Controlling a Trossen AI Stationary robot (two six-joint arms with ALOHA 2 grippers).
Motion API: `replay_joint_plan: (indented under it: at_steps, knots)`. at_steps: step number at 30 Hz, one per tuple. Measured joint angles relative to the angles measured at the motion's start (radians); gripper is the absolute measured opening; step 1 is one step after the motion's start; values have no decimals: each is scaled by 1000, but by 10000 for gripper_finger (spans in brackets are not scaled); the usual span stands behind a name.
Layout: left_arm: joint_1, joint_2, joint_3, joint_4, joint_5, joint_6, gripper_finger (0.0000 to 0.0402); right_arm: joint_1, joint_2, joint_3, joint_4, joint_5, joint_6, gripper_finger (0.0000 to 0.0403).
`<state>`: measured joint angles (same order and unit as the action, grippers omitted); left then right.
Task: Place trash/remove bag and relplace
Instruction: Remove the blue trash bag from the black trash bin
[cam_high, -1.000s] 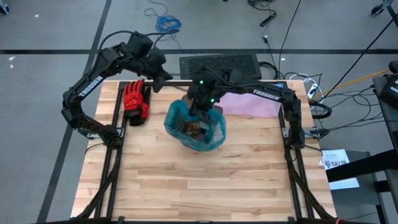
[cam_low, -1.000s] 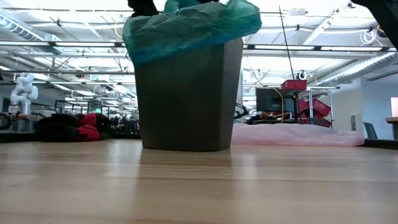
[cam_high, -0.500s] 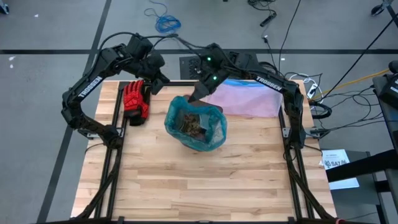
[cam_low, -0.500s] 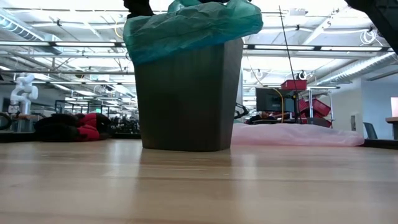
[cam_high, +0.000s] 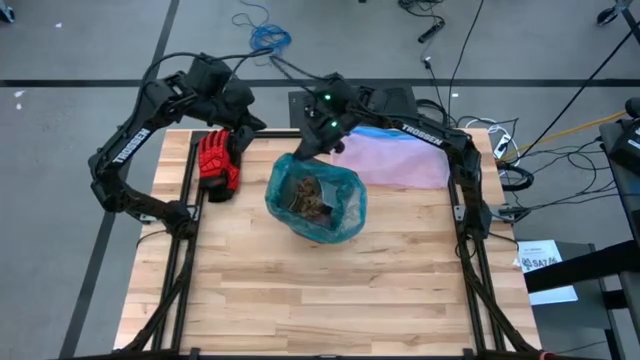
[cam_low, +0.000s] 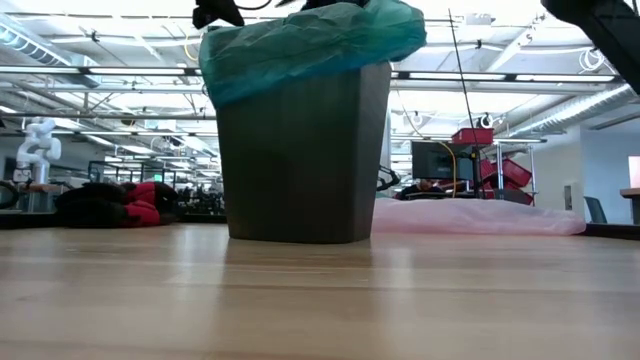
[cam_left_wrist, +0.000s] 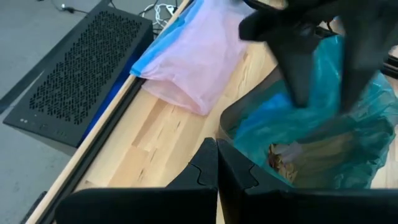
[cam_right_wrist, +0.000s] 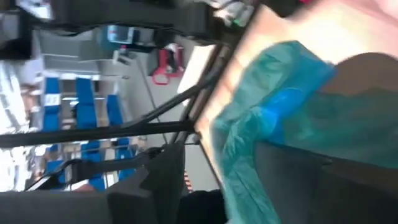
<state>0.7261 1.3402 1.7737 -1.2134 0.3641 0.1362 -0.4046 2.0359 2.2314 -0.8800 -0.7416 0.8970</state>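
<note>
A dark grey bin (cam_low: 300, 150) stands on the middle of the table, lined with the teal bag (cam_high: 318, 205), whose rim (cam_low: 310, 40) folds over the bin's top. Brown trash (cam_high: 305, 195) lies inside. My right gripper (cam_high: 301, 151) is open at the bag's far-left rim. In the left wrist view its two fingers (cam_left_wrist: 298, 74) stand apart in front of the teal plastic. My left gripper (cam_left_wrist: 217, 168) is shut and holds nothing. It hangs above the table's far edge, left of the bin (cam_high: 245, 118). My right gripper stands with its fingertips at the bag's far rim (cam_left_wrist: 329, 56), slanting down from the far side. I cannot tell whether the fingers touch the plastic.
A red and black glove (cam_high: 218, 165) lies at the far left of the table. A pale pink bag with a blue edge (cam_high: 395, 160) lies at the far right, beside the bin. A black perforated box (cam_high: 350, 105) sits beyond the far edge.
My right gripper has drawn back from over the bin's mouth toward the table's far edge and a little left, rolling its wrist as it went. It now stands at the bag's far-left rim. The bin and bag have stayed in place.
</note>
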Motion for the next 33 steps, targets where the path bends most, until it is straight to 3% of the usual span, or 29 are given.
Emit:
replay_joint_plan:
  at_steps: [5,11,23,33]
  knots:
    - [0,-7,0,-9,-2,-1,0,0,3,-3,11,10,0,169]
    - [0,-10,0,-9,-2,0,0,-6,-50,0,102,21,-7,182]
    - [0,-11,0,-9,-2,1,0,-76,-43,1,-117,295,-203,203]
    - [0,-11,0,-8,-2,1,0,-147,33,0,-123,141,-194,203]
